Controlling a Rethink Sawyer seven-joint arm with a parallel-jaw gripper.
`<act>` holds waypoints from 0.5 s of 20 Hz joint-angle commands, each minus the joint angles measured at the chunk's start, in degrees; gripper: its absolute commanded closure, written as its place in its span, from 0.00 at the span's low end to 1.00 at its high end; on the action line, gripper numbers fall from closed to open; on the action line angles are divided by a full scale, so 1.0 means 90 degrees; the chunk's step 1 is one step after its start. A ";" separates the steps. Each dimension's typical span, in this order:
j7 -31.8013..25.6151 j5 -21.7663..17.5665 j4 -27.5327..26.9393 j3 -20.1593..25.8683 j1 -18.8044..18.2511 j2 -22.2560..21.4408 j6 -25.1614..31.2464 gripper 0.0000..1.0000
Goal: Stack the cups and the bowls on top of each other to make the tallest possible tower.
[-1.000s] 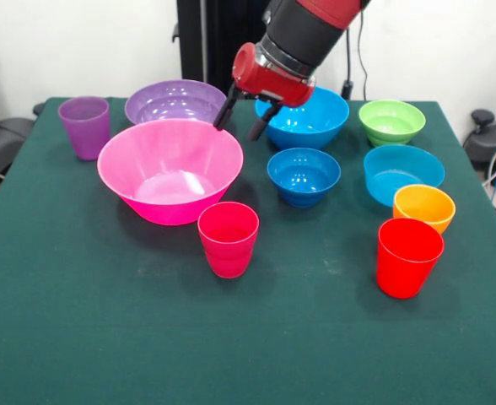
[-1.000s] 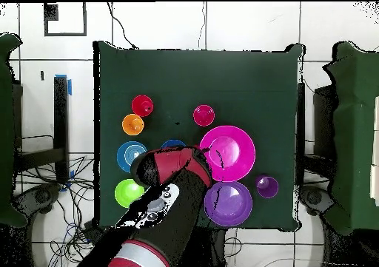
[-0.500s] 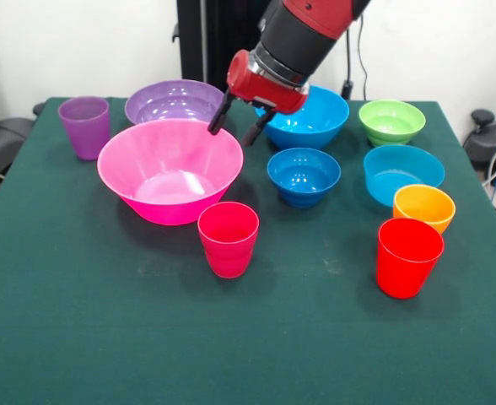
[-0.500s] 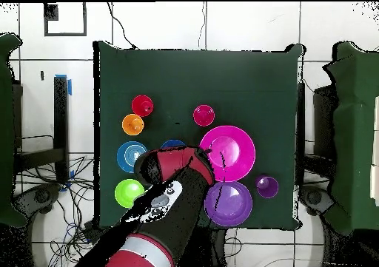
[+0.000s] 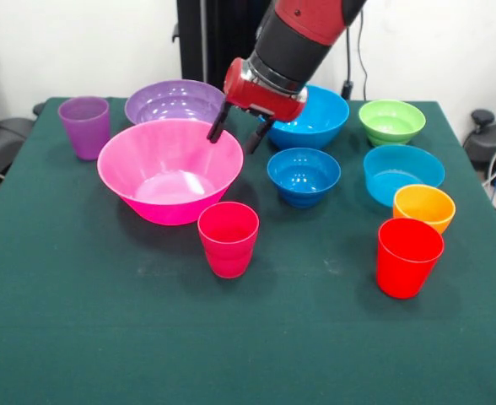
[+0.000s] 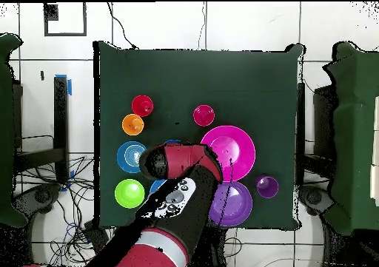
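Note:
My gripper (image 5: 234,139) is open and empty. It hangs just above the right rim of the huge pink bowl (image 5: 170,169), between that bowl and the large blue bowl (image 5: 315,118). The large purple bowl (image 5: 168,99) stands behind the pink one. The small dark blue bowl (image 5: 304,175), green bowl (image 5: 391,121), cyan bowl (image 5: 403,173) and orange cup (image 5: 423,207) stand on the right. The purple cup (image 5: 84,126), magenta cup (image 5: 228,239) and red cup (image 5: 409,256) stand upright. Nothing is nested. In the overhead view my arm (image 6: 174,205) partly hides two of the blue bowls.
Everything stands on a green table cloth (image 5: 105,337). The overhead view shows the pink bowl (image 6: 233,149), the purple bowl (image 6: 235,203) and the purple cup (image 6: 266,186) close together on one side. Cables lie on the floor beside the table (image 6: 74,197).
My gripper has moved a little left and down in the front view, closer to the pink bowl's right rim. It stays open. The cups and bowls have not moved.

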 commanded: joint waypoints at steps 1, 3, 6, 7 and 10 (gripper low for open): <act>0.1094 0.0524 0.0148 0.1174 -0.0190 0.0003 0.0254 0.00; 0.1098 0.0617 0.0179 0.1254 -0.0236 -0.0012 0.0252 0.00; 0.1090 0.0733 0.0244 0.1366 -0.0307 -0.0062 0.0259 0.00; 0.1082 0.0768 0.0250 0.1398 -0.0319 -0.0078 0.0286 0.00; 0.1062 0.0846 0.0255 0.1449 -0.0323 -0.0114 0.0359 0.00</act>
